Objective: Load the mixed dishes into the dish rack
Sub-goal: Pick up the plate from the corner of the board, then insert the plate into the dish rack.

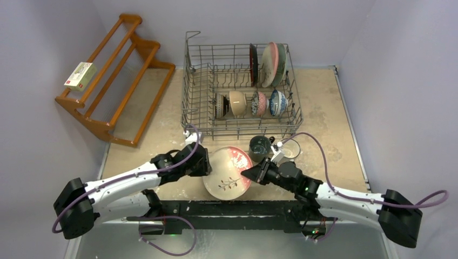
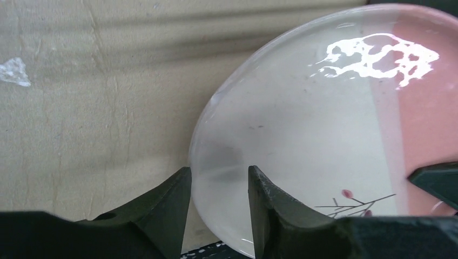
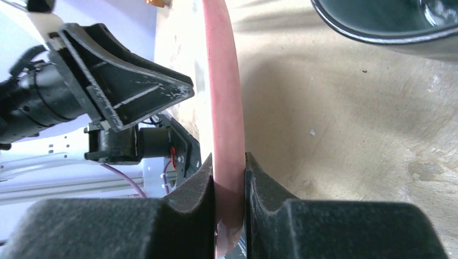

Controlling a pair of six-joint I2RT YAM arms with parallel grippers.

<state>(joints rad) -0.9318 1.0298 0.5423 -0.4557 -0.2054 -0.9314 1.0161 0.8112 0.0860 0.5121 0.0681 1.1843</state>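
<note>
Pink plate [image 1: 228,171]: glazed ceramic, stiff, prob. slick & breakable, so take it by the rim. right gripper [image 3: 229,163] pinches rim; left gripper [image 2: 219,174] spread, straddling left edge, seemingly w/o contact.

Pale lavender walls [image 1: 48,118] close the scene in at nine, twelve and three o'clock, evenly lit with only soft shadows. The desk [image 1: 324,108] has a beige top, scuffed and stained. At ten o'clock a brown wooden slatted shelf [image 1: 116,81] sits tilted against the wall, a small box [image 1: 80,75] resting on it.
</note>
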